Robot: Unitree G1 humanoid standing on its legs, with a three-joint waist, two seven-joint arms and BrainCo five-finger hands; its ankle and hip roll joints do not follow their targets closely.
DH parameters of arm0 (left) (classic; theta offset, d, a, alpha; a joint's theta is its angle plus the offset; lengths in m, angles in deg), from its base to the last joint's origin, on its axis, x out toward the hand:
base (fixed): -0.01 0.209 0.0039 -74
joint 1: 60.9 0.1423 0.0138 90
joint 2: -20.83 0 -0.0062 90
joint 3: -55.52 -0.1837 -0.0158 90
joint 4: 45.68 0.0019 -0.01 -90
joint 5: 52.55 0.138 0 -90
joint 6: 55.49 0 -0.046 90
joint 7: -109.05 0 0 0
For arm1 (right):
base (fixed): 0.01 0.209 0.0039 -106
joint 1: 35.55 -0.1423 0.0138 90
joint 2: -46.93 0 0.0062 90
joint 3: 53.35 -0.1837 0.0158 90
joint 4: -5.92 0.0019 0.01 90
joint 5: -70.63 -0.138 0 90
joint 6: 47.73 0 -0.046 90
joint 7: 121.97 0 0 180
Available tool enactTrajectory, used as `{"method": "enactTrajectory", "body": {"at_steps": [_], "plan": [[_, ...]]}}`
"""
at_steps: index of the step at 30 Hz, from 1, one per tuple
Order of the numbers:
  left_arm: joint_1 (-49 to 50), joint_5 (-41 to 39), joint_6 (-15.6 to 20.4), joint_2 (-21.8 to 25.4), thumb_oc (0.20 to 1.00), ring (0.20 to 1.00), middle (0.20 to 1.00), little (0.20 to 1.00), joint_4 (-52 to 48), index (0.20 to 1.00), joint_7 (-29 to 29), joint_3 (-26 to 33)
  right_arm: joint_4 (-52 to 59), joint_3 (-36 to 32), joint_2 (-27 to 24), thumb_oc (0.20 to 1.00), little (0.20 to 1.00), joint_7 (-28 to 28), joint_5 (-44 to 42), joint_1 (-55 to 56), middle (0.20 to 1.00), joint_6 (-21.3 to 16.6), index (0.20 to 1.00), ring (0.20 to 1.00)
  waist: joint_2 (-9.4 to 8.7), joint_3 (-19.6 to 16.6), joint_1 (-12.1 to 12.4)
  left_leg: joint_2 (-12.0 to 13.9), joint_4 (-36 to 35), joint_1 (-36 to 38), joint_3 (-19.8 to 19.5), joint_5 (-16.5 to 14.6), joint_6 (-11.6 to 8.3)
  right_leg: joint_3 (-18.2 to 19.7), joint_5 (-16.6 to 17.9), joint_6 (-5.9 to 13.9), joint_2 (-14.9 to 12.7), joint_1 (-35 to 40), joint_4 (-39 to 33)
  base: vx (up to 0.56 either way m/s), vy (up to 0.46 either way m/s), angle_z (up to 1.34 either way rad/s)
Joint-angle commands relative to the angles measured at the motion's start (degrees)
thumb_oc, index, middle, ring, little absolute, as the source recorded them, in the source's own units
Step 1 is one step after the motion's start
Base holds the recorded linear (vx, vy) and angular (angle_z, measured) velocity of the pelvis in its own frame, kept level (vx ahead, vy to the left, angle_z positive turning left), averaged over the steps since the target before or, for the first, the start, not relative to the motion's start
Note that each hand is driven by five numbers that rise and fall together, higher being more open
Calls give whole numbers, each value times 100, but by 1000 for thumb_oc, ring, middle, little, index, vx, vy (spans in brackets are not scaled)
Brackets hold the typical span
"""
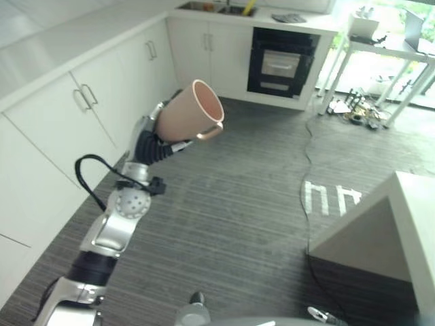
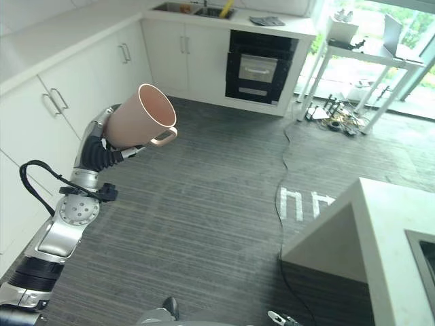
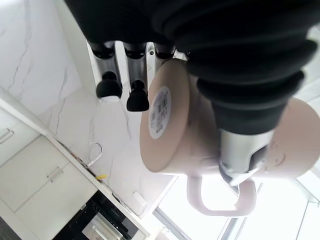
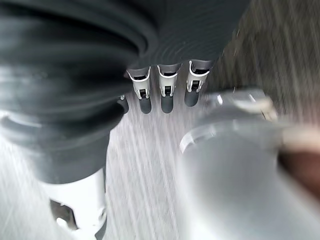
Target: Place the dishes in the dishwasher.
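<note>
The left hand point(image 3: 235, 105) held a pink mug point(image 1: 190, 112) raised in the air above the grey striped floor point(image 1: 238, 217), well in front of the white cabinets point(image 1: 81, 102). In the left wrist view its thumb lay across the mug's side, just above the handle, while the fingers point(image 3: 135, 95) reached past the base, where a white sticker point(image 3: 161, 112) showed. So the hand was closed on the mug. The mug lay tilted, its open mouth turned toward the far end of the kitchen and its handle point(image 1: 211, 131) on the lower side.

The right hand point(image 4: 165, 90) hung low over the floor, its fingers straight and relaxed, holding nothing.

At the far wall a black oven point(image 1: 280, 62) sat under the bench point(image 1: 299, 26), with a sink point(image 1: 204, 7) to its left. A white table point(image 1: 387, 47) stood by the window, cables and small items on the floor beneath it. A pale island bench point(image 1: 401, 224) stood at the right.
</note>
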Motion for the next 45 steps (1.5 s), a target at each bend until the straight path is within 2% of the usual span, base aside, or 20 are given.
{"method": "enactTrajectory", "body": {"at_steps": [1,2,4,7,10,13,18,20,21,24,25,26,27,29,32,34,37,40,42,45], "plan": [[-391,-119,450,131,200,200,200,200,-100,200,-84,26,173,-107,-132,1000,1000,122,-341,-18,1000,-80,1000,1000,151,-514,31,-182,430,-547,-323,-312,182,-132,411,-161,659,-374,1567,180,281,31],[-411,-186,434,187,200,200,200,200,-73,200,-123,24,202,-129,-99,1000,1000,130,-242,5,1000,-86,1000,1000,221,-498,13,-197,366,-458,-199,-301,296,-193,662,-194,589,-701,1905,192,242,13],[-420,-224,423,219,200,200,200,200,-32,200,-108,19,187,-135,-71,1000,1000,96,-156,21,1000,-148,1000,1000,217,-465,-49,-277,350,-337,-113,-398,299,-225,564,-215,604,-1036,1891,177,155,2],[-592,-241,400,266,200,200,200,200,151,200,-28,-81,228,11,-37,1000,1000,119,-121,110,1000,-334,1000,1000,209,-331,-309,-353,407,-19,-259,-607,112,-329,694,-312,816,-1454,485,329,23,-23],[-774,-175,233,303,200,200,200,200,136,200,41,-205,286,69,-15,1000,1000,202,-298,135,1000,-340,1000,1000,72,-196,-545,-383,323,405,-314,-961,30,-300,1371,-193,371,-1804,-1221,357,-149,7],[-562,-234,341,416,200,200,200,200,30,200,17,-112,212,-147,83,1000,1000,268,-178,91,1000,-270,1000,1000,23,-86,-629,-278,597,703,-308,-1456,104,-83,1803,1,-18,-2189,-1560,549,-180,3],[-226,-106,469,201,200,200,200,200,-22,200,-99,-31,23,-251,-30,1000,1000,208,-242,-20,1000,-181,1000,1000,-4,-278,-600,-22,1651,579,-319,-1807,-14,-71,1015,-221,359,-1755,-1339,529,-185,26],[-148,-79,406,139,200,200,200,200,-42,200,-46,25,84,-137,-90,1000,1000,212,-22,-107,1000,-135,1000,1000,7,-373,-588,159,2212,549,-340,-1645,-135,-99,756,-453,583,-1637,-1305,552,-187,-19],[-112,-137,296,134,200,200,200,200,-52,200,13,97,159,8,-193,1000,1000,212,168,-187,1000,-80,1000,1000,55,-488,-599,301,2789,501,-376,-1294,-307,-128,580,-681,818,-1521,-1344,433,-135,-41],[-80,-245,209,153,200,200,200,200,-58,200,46,158,171,80,-306,1000,1000,187,209,-241,1000,-60,1000,1000,130,-554,-597,480,3566,358,-424,-865,-523,-188,423,-878,1025,-1364,-1424,344,-111,-64],[-26,-334,126,172,200,200,200,200,-128,200,50,236,156,91,-399,1000,1000,160,265,-291,1000,-60,1000,1000,124,-593,-555,481,4163,96,-495,-478,-628,-211,313,-1050,1120,-1187,-1550,438,-161,-68],[-33,-409,75,171,200,200,200,200,-168,200,38,282,177,81,-515,1000,1000,116,224,-276,1000,-86,1000,1000,96,-544,-505,746,5047,-495,-595,-79,-739,-284,206,-1258,1192,-943,-1669,470,-136,-61],[-77,-434,94,170,200,200,200,200,-135,200,43,290,178,54,-564,1000,1000,74,184,-257,1000,-127,1000,1000,94,-494,-477,815,5108,-952,-687,7,-675,-332,189,-1328,1231,-820,-1722,364,-80,-25],[-128,-405,139,170,200,200,200,200,-52,200,125,266,140,33,-570,1000,1000,24,245,-261,1000,-201,1000,1000,156,-384,-421,730,4596,-1179,-660,-62,-561,-276,88,-1332,1347,-607,-1734,306,76,-18],[-146,-376,147,172,200,200,200,200,-32,200,282,220,75,65,-498,1000,1000,104,277,-305,1000,-253,1000,1000,265,-303,-368,812,2966,-1151,-344,255,-611,-227,-86,-1267,1507,-326,-1773,350,205,-45],[7,-284,78,78,200,200,200,200,-259,200,388,185,81,126,-420,1000,1000,289,157,-238,1000,-274,1000,1000,391,-202,-183,530,1290,-1216,-692,748,-696,34,-138,-1107,1583,-123,-1762,486,307,-49],[370,-98,143,-61,200,200,200,200,-495,200,395,327,64,148,-360,1000,1000,333,147,-67,1000,-347,1000,1000,468,-120,12,680,251,-1441,-924,1311,-826,171,-236,-1025,1591,85,-1708,526,279,-43],[487,-1,365,-135,200,200,200,200,-406,200,313,491,48,62,-352,1000,1000,299,222,105,1000,-452,1000,1000,453,-151,-40,789,313,-1448,-306,1149,-792,-154,-468,-937,1474,157,-1452,435,299,-61],[528,50,243,-100,200,200,200,200,-454,200,214,579,9,57,-337,1000,1000,347,192,24,1000,-318,1000,1000,380,-274,0,575,423,-1260,-220,683,-563,-195,-703,-847,1337,210,-1008,509,422,-16],[349,59,312,-68,200,200,200,200,-358,200,38,484,17,-92,-262,1000,1000,344,-106,74,1000,-164,1000,1000,232,-453,50,242,707,-1219,-17,144,-186,-270,-625,-650,1153,396,-555,409,434,-41]]}}
